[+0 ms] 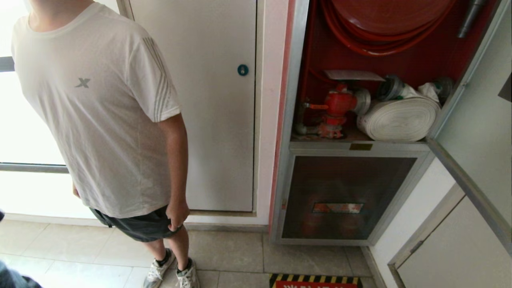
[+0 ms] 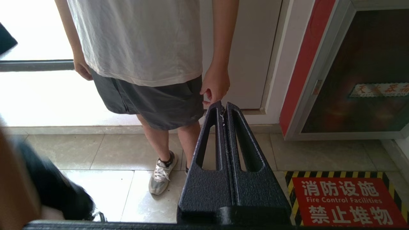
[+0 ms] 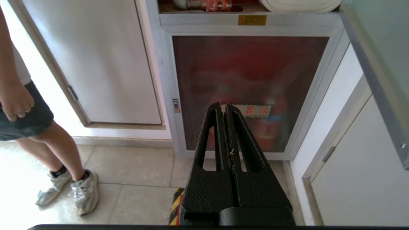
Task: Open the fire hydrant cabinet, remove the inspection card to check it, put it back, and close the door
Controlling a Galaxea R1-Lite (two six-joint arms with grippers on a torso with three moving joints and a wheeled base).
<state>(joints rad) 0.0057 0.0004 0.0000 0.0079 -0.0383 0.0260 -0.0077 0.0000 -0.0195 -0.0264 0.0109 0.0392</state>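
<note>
The fire hydrant cabinet (image 1: 294, 100) stands open in the head view, showing a red hose reel (image 1: 384, 24), a red valve (image 1: 338, 106) and a white rolled hose (image 1: 400, 118). A flat pale card, apparently the inspection card (image 1: 354, 75), lies inside above the valve. The door (image 1: 480, 120) is swung out to the right, and its silver frame edge also shows in the right wrist view (image 3: 370, 70). My right gripper (image 3: 225, 108) is shut and empty, low in front of the lower glass panel. Over the floor, the left gripper (image 2: 223, 107) hangs shut and empty. Neither arm appears in the head view.
A person in a white T-shirt (image 1: 96, 112) stands left of the cabinet, one hand (image 2: 215, 84) close to my left gripper's tips. Behind them is a white panel with a blue lock (image 1: 243, 70). A red floor sign (image 2: 345, 201) lies before the lower glass panel (image 1: 340, 200).
</note>
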